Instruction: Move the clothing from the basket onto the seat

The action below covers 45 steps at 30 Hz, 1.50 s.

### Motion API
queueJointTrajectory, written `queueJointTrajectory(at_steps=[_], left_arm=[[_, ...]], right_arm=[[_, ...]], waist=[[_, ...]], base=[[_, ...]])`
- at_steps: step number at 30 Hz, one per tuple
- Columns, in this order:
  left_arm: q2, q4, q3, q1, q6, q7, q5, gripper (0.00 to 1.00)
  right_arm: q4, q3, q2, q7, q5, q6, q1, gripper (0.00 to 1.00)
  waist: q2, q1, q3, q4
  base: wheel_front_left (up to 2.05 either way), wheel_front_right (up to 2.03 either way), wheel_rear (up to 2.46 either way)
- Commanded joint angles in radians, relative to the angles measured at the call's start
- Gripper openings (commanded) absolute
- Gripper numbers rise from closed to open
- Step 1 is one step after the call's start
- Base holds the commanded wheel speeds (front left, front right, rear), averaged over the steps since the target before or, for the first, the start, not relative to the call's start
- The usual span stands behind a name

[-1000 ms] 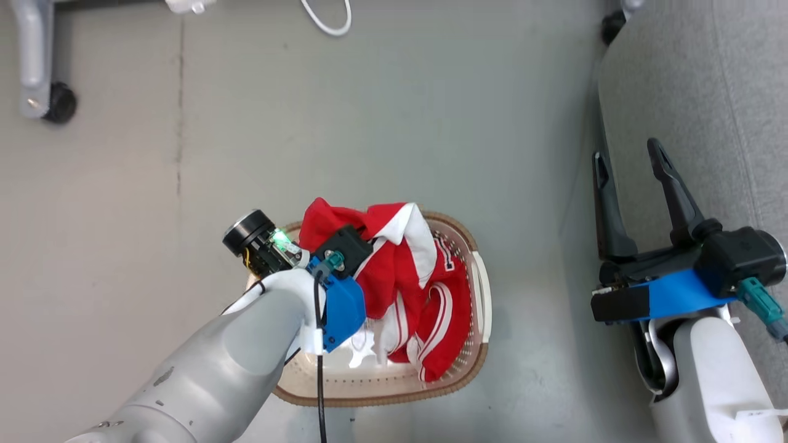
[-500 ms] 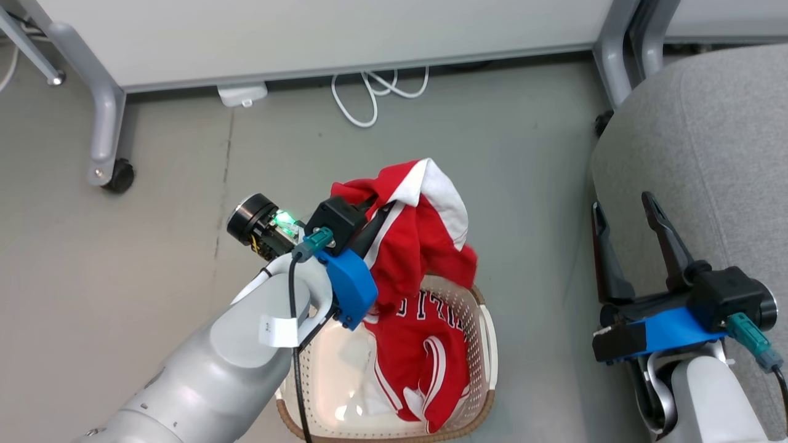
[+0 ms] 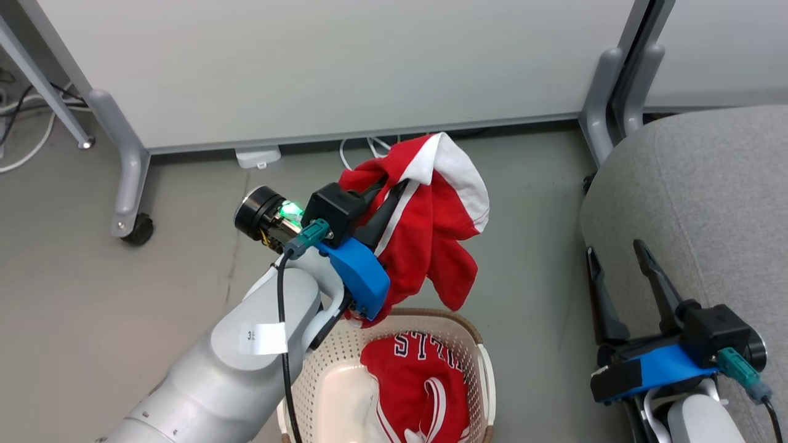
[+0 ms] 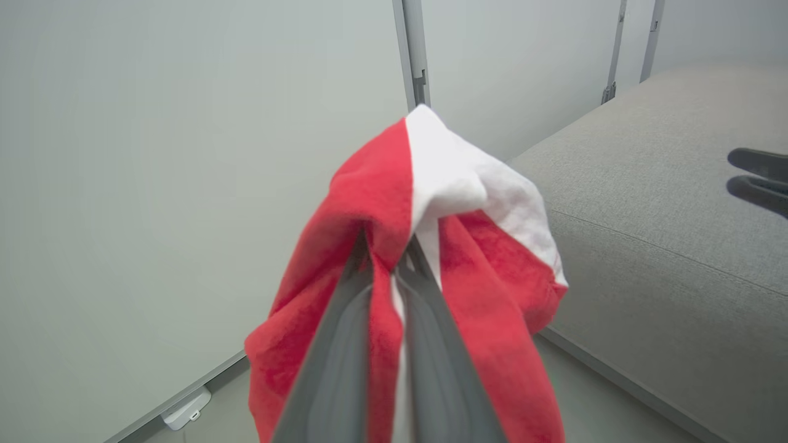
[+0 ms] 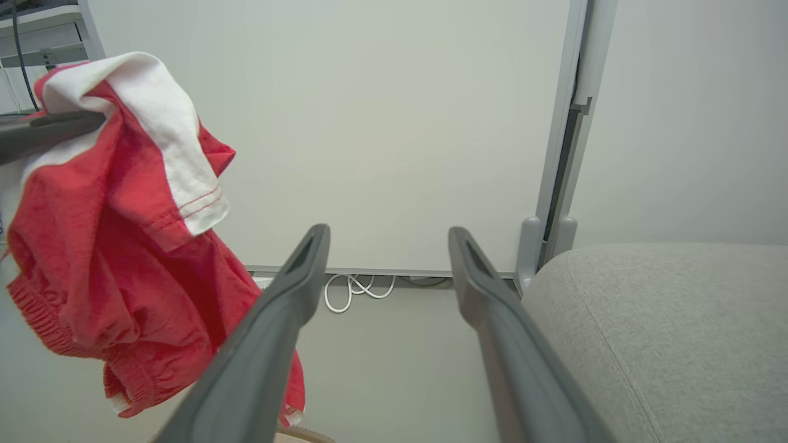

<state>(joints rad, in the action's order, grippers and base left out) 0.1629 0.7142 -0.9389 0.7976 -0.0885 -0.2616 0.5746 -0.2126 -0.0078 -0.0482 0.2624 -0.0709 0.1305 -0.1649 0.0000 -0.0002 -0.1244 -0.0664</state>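
Note:
My left gripper (image 3: 394,183) is shut on a red garment with a white panel (image 3: 440,221), which hangs bunched in the air above the basket (image 3: 475,344). Along my own fingers the same cloth (image 4: 486,271) drapes over both fingertips. A second red garment with white block letters (image 3: 412,375) lies inside the cream perforated basket at the bottom of the head view. The light grey seat (image 3: 714,203) fills the right side. My right gripper (image 3: 615,255) stands open beside the seat's edge with nothing between its fingers (image 5: 289,295); the lifted garment (image 5: 123,246) hangs to its left.
A pale partition wall (image 3: 320,67) stands behind, on grey metal legs with a castor (image 3: 136,229). A white cable (image 5: 351,292) and a small white box (image 3: 257,157) lie on the grey floor at its foot.
My left gripper has lifted the red-and-white garment up out of the basket. The head camera has tilted up, so the basket has slid down the picture and the partition has come into view.

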Motion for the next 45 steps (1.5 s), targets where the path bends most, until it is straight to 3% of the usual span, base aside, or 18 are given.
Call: queueJointTrajectory(at_steps=[1, 13, 21, 35, 45], left_arm=[[0.001, -0.007, 0.011, -0.009, 0.003, -0.005, -0.001, 0.00], [0.006, -0.011, 0.006, -0.009, -0.004, -0.005, 0.002, 0.00], [-0.001, -0.013, -0.003, -0.015, -0.003, -0.005, 0.005, 0.00], [-0.015, -0.026, -0.016, 0.015, -0.001, -0.005, 0.000, 0.00], [-0.034, -0.039, -0.031, 0.050, -0.003, -0.004, -0.009, 0.00]], right_arm=[[-0.004, 0.003, -0.004, 0.004, -0.006, 0.000, 0.018, 1.00], [-0.017, 0.061, -0.004, 0.004, -0.024, 0.000, 0.052, 1.00], [-0.017, 0.160, -0.004, 0.004, -0.028, 0.000, 0.035, 1.00], [-0.061, 0.373, -0.004, 0.004, -0.082, 0.000, -0.086, 1.00], [-0.197, 0.448, -0.004, 0.004, -0.127, 0.000, -0.231, 1.00]], waist=[[0.0000, 0.0002, 0.018, -0.001], [0.0000, 0.0002, 0.071, -0.005], [0.0000, 0.0002, 0.084, -0.011], [0.0000, 0.0002, 0.067, -0.028], [0.0000, 0.0002, 0.030, -0.061]], base=[[0.00, 0.00, 0.00], [0.00, 0.00, 0.00], [0.00, 0.00, 0.00], [0.00, 0.00, 0.00], [0.00, 0.00, 0.00]])
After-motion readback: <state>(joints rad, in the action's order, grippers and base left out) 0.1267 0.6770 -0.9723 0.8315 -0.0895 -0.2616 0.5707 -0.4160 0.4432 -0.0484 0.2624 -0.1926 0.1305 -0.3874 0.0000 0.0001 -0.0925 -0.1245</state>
